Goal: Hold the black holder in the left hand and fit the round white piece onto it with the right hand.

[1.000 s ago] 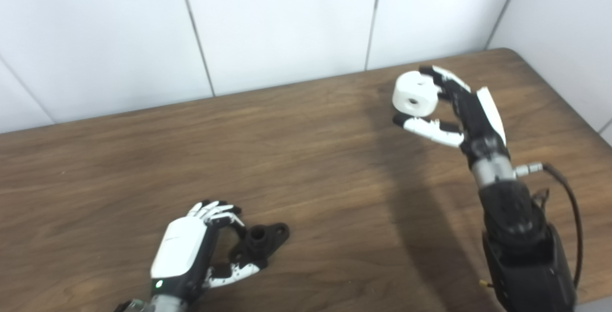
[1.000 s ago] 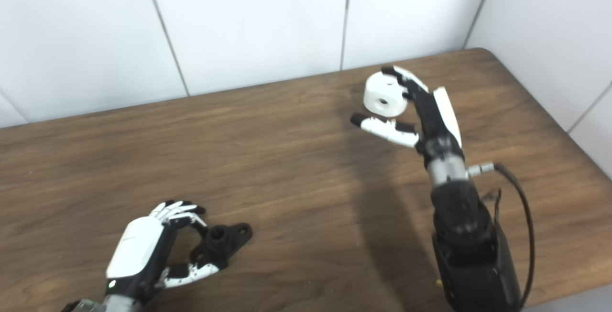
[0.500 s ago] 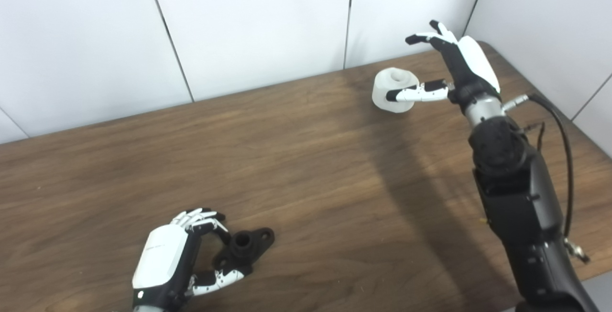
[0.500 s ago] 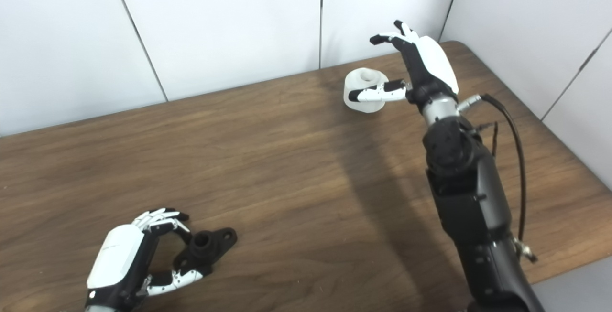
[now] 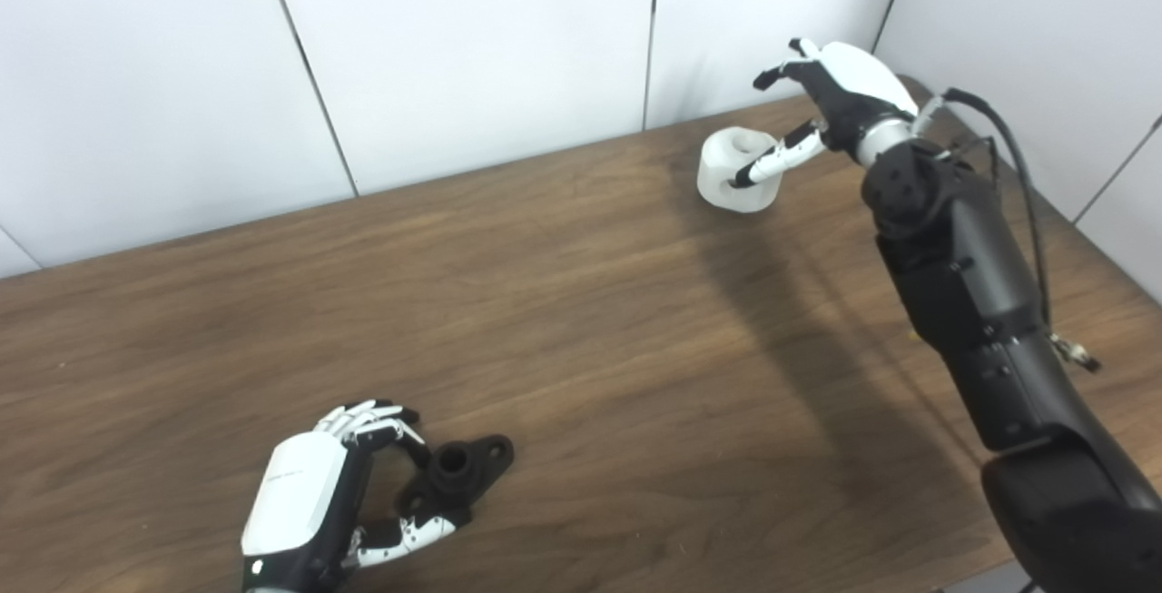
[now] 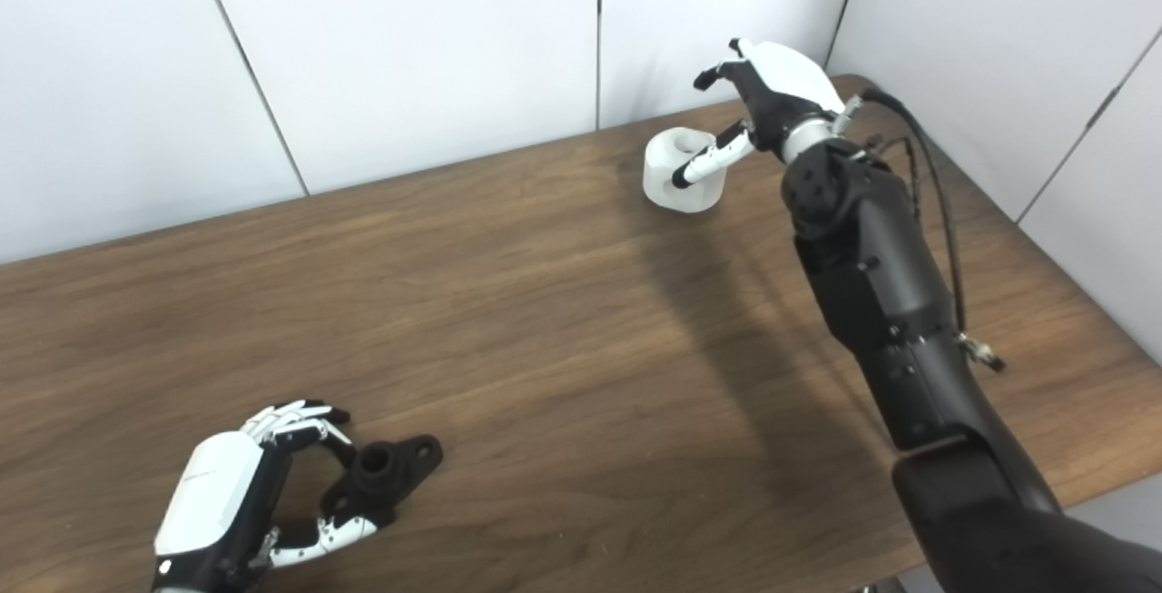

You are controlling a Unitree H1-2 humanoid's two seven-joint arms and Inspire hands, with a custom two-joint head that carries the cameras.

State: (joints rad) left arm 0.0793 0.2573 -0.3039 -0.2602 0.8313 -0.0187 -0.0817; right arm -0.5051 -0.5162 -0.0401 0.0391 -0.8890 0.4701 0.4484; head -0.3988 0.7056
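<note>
Near edge, left: left robot hand point(image 5: 313, 502) curled around the black holder point(image 5: 454, 475), fingers point(image 5: 368, 416) arched over its far side, thumb point(image 5: 408, 534) against the near end. Holder looks to be resting on the desk point(image 5: 581, 330); its short upright tube with an open bore points up, and a flange lug with a small hole sticks out to the right. Contact between fingers and holder not clear, so can't tell whether the grip is actually closed on it.

Mid-desk: bare brown wood grain, shadow of the right arm falling across it.

Far right corner: round white piece point(image 5: 733, 171) sits flat on the desk, central bore facing up. Right robot hand point(image 5: 840, 89) is above and just right of it, spread, clamped on nothing. Its fingers are raised above the piece, and its thumb point(image 5: 772, 162) reaches down to a hole in the side of the piece. Holder and white piece are well apart, at opposite corners.

Behind: white wall panels point(image 5: 472, 48).
</note>
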